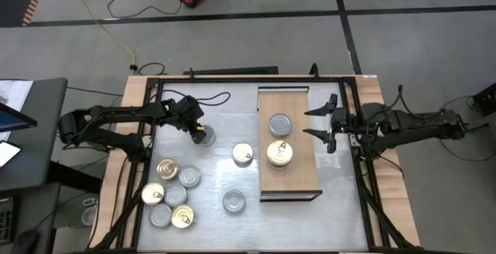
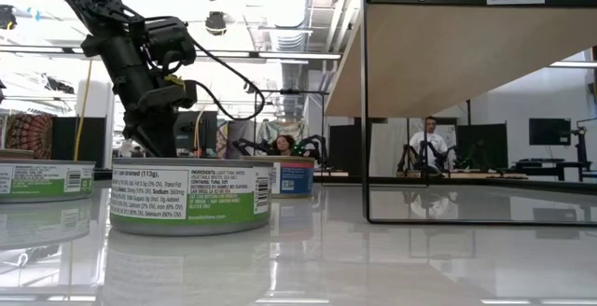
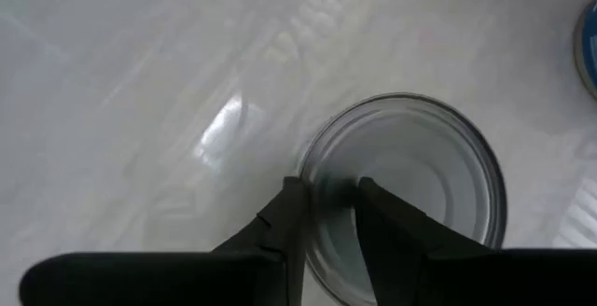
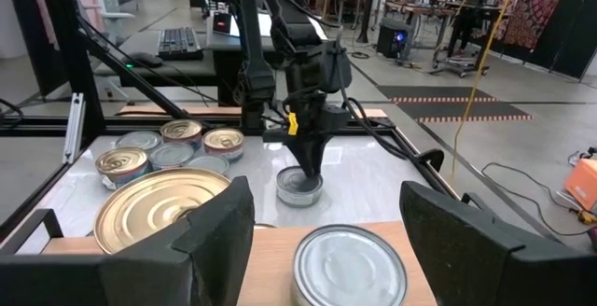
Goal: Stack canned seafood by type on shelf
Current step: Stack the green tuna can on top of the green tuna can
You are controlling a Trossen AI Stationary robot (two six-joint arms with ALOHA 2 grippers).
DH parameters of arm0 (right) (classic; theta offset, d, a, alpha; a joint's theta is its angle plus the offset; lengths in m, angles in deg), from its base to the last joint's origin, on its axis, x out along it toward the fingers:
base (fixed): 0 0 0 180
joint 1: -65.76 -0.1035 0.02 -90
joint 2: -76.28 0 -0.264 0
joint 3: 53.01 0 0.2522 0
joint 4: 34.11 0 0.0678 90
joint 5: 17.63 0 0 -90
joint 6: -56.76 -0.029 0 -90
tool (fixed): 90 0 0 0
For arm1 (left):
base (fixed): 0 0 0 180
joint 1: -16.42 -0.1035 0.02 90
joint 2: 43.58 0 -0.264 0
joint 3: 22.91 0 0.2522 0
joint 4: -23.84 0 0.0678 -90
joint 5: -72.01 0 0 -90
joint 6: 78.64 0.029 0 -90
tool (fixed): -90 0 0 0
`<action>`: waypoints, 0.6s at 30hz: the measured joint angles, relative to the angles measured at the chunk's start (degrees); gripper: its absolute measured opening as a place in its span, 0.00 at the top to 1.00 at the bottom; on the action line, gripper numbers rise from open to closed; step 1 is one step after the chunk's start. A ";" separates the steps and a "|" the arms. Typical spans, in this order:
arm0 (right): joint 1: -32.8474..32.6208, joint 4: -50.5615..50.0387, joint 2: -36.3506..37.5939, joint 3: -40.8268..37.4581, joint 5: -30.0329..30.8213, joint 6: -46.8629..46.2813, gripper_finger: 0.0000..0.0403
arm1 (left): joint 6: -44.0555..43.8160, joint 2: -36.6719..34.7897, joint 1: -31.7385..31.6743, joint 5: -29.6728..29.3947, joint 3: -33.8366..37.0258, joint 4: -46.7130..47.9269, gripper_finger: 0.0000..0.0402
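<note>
While clamped: left pincer (image 3: 326, 215) pinches a round silver tin's (image 3: 420, 175) rim.
Right pincer (image 1: 318, 122): apart, beside the light-wood shelf (image 1: 302, 180).

Right gripper (image 4: 326, 227) open over shelf (image 4: 270, 259), left gripper (image 4: 310, 168) on silver-lid tin (image 4: 299, 187)

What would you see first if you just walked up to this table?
Probably the left gripper, nipping the rim of a silver-lidded tin by itself on the white tabletop. Next, the wooden shelf with a silver-lidded tin and a gold-lidded stack on it, the open right gripper waiting beside it.
</note>
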 joint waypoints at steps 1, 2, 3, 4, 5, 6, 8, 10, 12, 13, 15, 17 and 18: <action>0.00 0.00 0.00 0.00 0.00 -0.08 0.27 | 0.29 0.00 -0.26 -0.03 0.00 0.16 0.82; 0.00 0.00 0.00 0.00 0.00 -0.27 0.27 | 0.50 0.00 -0.60 0.02 0.00 0.41 0.84; 0.00 0.00 0.00 0.00 0.00 -0.39 0.27 | 0.78 0.03 -1.03 0.08 0.00 0.72 0.87; 0.00 -0.02 0.00 0.00 0.00 -0.42 0.27 | 1.14 0.09 -1.53 0.20 0.00 0.89 0.90; -0.04 -0.03 0.00 0.00 0.00 -0.44 0.27 | 1.32 0.09 -2.01 0.32 0.00 1.09 0.93; -0.18 -0.06 0.00 0.00 -0.02 -0.47 0.27 | 1.49 0.10 -2.55 0.40 0.00 1.22 0.97; -0.75 -0.13 0.00 0.00 0.00 -0.50 0.27 | 1.70 0.11 -3.63 0.37 0.00 1.27 0.99; -1.33 -0.07 0.00 0.00 0.00 -0.48 0.27 | 2.04 0.13 -4.69 0.35 0.00 1.29 0.99; -1.86 -0.02 0.00 0.00 -0.02 -0.42 0.27 | 2.20 0.13 -5.69 0.42 0.02 1.27 1.00; -2.03 -0.02 0.00 0.00 -0.02 -0.37 0.27 | 2.37 0.13 -6.27 0.48 0.04 1.25 1.00; -2.28 -0.02 0.00 0.00 -0.04 -0.35 0.27 | 2.34 0.13 -7.29 0.45 0.04 1.25 1.00; -2.26 -0.02 0.00 0.00 -0.04 -0.35 0.27 | 1.97 0.11 -7.96 0.47 0.04 0.95 1.00; -2.25 -0.02 0.00 0.00 -0.04 -0.35 0.27 | 1.67 -0.03 -8.13 0.24 0.07 0.90 1.00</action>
